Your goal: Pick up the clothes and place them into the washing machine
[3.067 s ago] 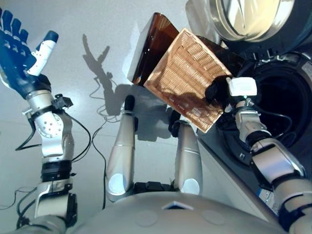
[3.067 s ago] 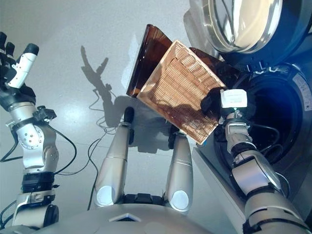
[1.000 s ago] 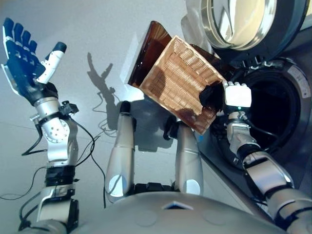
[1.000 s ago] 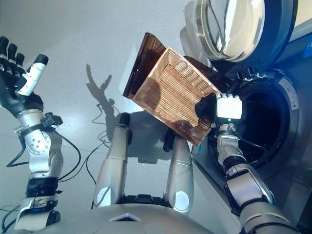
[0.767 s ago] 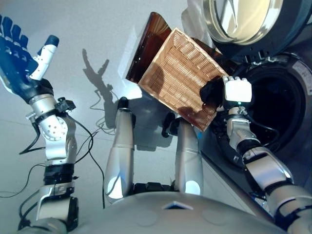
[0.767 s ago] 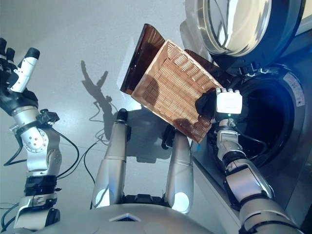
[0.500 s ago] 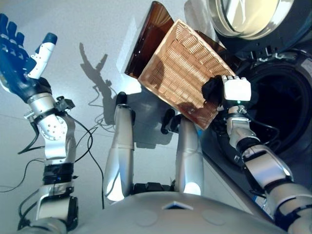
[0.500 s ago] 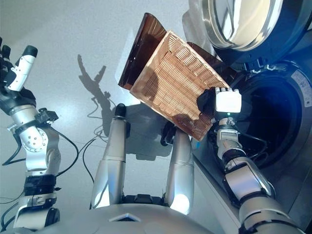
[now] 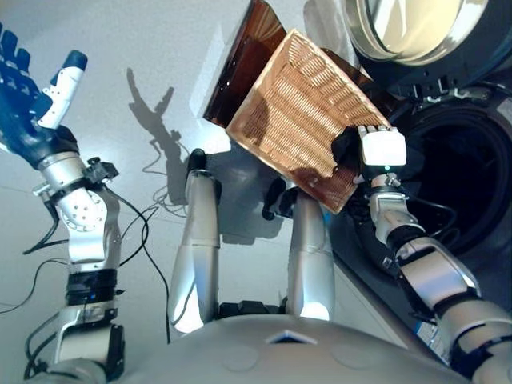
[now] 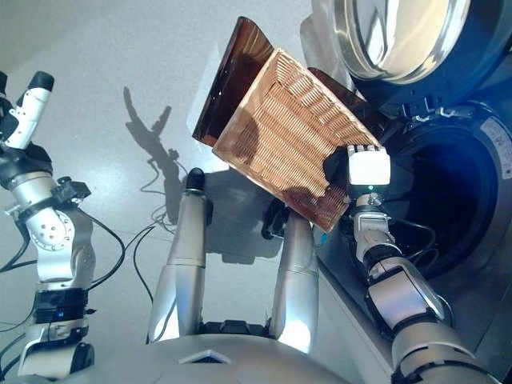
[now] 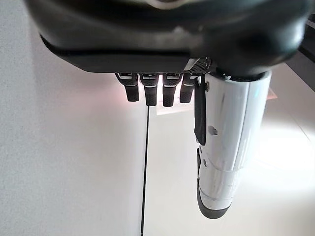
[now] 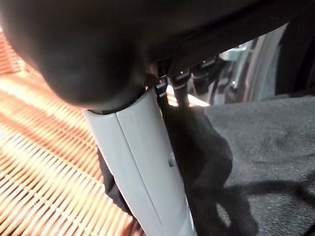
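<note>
Floor point(image 9: 120, 48) is pale grey and glossy, with a thin seam line visible in the left wrist view. Washer point(image 9: 472, 160) stands at the right, its round door point(image 10: 400, 40) swung open above the dark drum mouth. Right hand point(image 9: 372, 152) is open at the rim of a tilted brown slatted basket point(image 9: 308, 120) beside that mouth. Left hand point(image 9: 28, 100) is raised far left, fingers straight, holding nothing.
</note>
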Robot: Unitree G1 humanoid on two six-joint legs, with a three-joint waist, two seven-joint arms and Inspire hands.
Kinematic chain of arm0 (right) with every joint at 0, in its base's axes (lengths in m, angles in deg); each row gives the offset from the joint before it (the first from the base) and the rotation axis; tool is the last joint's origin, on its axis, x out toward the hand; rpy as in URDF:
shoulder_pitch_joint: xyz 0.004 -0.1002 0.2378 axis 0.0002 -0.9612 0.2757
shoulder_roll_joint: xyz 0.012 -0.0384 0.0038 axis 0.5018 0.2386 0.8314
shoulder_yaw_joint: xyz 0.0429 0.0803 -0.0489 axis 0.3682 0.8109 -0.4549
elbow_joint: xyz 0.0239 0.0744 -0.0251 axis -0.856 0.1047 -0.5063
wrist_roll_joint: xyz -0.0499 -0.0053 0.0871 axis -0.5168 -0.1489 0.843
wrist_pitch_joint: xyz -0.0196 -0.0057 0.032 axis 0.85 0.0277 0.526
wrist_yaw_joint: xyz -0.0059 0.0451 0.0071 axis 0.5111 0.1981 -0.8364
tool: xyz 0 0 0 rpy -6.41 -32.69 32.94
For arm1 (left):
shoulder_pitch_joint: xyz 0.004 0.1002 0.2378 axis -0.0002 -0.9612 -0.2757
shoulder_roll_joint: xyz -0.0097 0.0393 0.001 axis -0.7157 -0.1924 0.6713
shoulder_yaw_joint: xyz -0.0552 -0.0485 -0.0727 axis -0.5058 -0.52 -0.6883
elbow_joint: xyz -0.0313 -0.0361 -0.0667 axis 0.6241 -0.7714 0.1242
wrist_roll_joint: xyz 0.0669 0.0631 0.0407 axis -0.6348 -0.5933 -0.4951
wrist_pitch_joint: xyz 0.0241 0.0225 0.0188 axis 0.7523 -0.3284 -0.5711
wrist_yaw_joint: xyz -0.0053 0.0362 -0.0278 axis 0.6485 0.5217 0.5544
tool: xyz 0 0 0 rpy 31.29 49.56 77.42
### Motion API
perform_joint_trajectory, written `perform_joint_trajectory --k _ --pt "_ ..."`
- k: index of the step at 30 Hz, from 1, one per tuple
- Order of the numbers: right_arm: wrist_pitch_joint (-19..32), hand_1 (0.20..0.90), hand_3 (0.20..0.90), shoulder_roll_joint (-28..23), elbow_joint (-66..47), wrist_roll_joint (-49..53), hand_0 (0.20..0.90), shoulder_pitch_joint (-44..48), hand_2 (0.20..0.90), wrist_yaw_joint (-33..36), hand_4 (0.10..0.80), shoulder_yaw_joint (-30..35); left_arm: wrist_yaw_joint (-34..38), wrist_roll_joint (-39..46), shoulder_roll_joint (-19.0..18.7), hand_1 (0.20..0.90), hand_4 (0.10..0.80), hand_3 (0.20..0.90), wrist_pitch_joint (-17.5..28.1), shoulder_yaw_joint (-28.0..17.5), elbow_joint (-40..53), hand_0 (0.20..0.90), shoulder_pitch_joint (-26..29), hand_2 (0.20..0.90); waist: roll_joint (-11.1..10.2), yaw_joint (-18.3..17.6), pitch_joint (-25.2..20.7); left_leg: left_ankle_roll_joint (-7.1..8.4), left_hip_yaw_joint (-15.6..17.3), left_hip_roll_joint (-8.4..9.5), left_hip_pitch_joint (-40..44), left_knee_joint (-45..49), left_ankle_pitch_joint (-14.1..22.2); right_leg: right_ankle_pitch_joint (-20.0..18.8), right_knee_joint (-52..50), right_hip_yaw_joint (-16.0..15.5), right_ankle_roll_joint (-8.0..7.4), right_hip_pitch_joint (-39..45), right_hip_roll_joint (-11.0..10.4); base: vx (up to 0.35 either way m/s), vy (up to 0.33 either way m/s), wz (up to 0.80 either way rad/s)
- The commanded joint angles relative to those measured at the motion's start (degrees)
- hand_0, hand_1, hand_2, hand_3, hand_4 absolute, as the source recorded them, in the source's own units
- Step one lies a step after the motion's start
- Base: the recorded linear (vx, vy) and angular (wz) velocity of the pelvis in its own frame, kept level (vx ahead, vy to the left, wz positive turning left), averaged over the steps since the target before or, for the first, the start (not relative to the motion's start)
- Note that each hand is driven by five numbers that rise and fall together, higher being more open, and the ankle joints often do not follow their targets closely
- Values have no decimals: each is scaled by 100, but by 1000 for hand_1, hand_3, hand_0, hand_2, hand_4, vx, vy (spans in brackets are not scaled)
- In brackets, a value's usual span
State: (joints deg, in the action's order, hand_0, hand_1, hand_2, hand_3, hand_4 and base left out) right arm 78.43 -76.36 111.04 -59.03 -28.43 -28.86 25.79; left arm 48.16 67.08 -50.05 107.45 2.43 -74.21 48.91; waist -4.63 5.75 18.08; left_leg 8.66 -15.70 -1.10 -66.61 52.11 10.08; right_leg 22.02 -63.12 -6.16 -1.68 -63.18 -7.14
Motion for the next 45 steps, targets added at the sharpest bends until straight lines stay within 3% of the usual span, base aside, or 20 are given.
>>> perform_joint_trajectory --k 1,3,5,7,8,15,22,28,30,34,39,43,45 --pt "-113 562 562 -191 336 -25 562 -51 562 95 559 -66 42 -224 -190 900 800 900 660 -515 681 900 -62 900 258 68 -504 -441 292 299 -200 129 399 60 454 -278 128 -54 268 0 0 0" --pt "-94 499 499 -209 358 13 499 -32 499 52 514 -63 45 -209 -195 900 800 900 664 -522 657 900 -63 900 270 74 -498 -447 298 311 -211 128 397 76 423 -259 130 -76 250 0 0 0" --pt "-51 480 480 -212 395 73 480 -37 480 2 500 -69 40 -219 -210 900 800 900 659 -519 650 900 -69 900 280 87 -495 -453 298 327 -227 163 414 106 377 -239 131 -102 238 0 0 0" --pt "-15 398 398 -212 402 105 398 -41 398 -36 441 -75 28 -224 -224 900 800 900 658 -524 643 900 -95 900 287 96 -503 -463 326 339 -248 229 449 134 325 -220 137 -119 239 8 12 5" --pt "7 200 200 -200 419 139 200 -50 200 -66 300 -69 31 -223 -225 900 800 900 651 -532 633 900 -102 900 286 104 -504 -469 338 344 -250 262 469 138 303 -213 142 -122 228 12 7 8" --pt "-12 200 200 -190 508 218 200 -21 200 -44 300 -33 -21 -200 -257 900 800 900 650 -571 634 900 -139 900 293 112 -540 -514 368 336 -54 -124 367 -22 628 -177 101 25 192 4 1 2" --pt "-29 200 200 -360 508 554 200 27 200 60 300 273 -39 -227 -322 900 800 900 636 -555 525 900 -37 900 372 86 -448 -529 500 319 566 -1247 -100 -567 1659 58 19 532 110 -1 21 -1" --pt "104 200 200 -466 465 1668 200 -176 200 425 300 1109 -99 -184 -301 900 800 900 640 -417 393 900 27 900 648 18 -447 -562 816 411 1563 -2632 -624 -1040 2780 367 -104 1240 57 23 136 -11" --pt "183 200 200 -499 477 2069 200 -271 200 530 300 1411 -133 -153 -294 900 800 900 666 -380 343 900 28 900 813 26 -427 -603 957 442 1916 -3186 -1011 -1393 3267 496 -150 1504 24 -35 210 -29" --pt "455 200 200 -551 368 3042 200 -500 200 690 300 2135 -192 -63 -232 900 800 900 717 -307 203 900 -18 900 1074 -37 -527 -644 1146 540 2599 -3921 -1209 -1629 3883 806 -276 1975 -110 83 213 -26" --pt "888 200 200 -560 348 4168 200 -736 200 680 300 2905 -312 44 -121 900 800 900 716 -247 74 900 -94 900 1289 -88 -652 -684 1260 670 2995 -4183 -1194 -1727 4156 1058 -334 2249 -248 81 151 -16" --pt "2025 200 200 -355 -246 6565 200 -876 200 783 300 4201 -299 56 -29 900 800 900 699 -270 -47 900 -136 900 1454 -180 -865 -713 1420 760 3176 -4355 -1137 -1821 4377 1338 -397 2304 -374 66 124 -20" --pt "2643 200 200 -119 -633 7625 200 -1079 200 420 300 4577 -258 54 -2 900 800 900 689 -290 -67 900 -105 900 1474 -221 -902 -711 1490 775 3220 -4375 -1114 -1831 4411 1439 -405 2285 -398 36 82 -14"
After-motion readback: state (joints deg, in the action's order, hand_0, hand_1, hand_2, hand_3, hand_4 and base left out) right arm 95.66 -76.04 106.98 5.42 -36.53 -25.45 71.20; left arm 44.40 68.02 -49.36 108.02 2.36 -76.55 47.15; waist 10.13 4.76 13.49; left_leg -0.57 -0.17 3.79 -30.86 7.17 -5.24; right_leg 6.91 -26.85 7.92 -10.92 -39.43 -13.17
